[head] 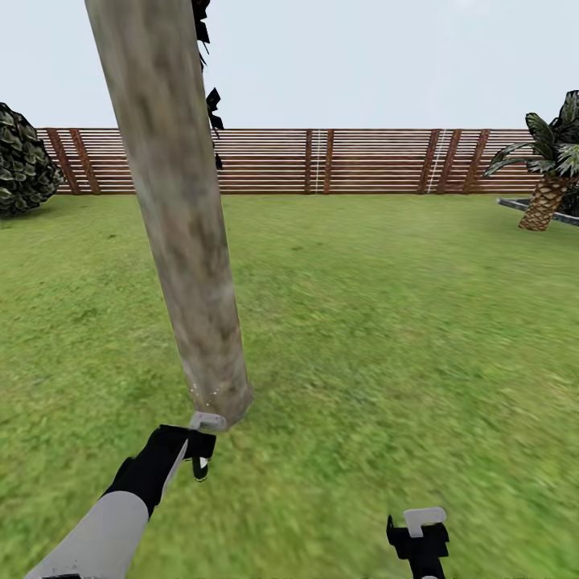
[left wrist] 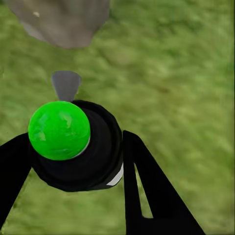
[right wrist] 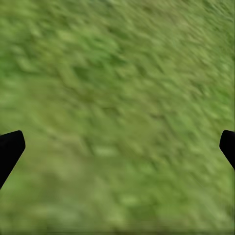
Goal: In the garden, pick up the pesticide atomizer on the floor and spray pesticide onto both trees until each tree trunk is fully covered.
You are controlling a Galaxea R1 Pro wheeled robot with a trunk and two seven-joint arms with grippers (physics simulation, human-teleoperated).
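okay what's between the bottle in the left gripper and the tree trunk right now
Nothing but a short strip of grass. In the left wrist view, the bottle in the left gripper points at the trunk, apart from it, with bare lawn between.

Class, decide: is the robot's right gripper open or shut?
Open. In the right wrist view its fingertips sit at opposite edges with only grass between them.

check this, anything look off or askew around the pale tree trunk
The mottled pale grey-brown tree trunk leans sharply across the head view instead of standing upright, though the brown slatted fence sits level. Faint whitish specks dot its base near the left gripper.
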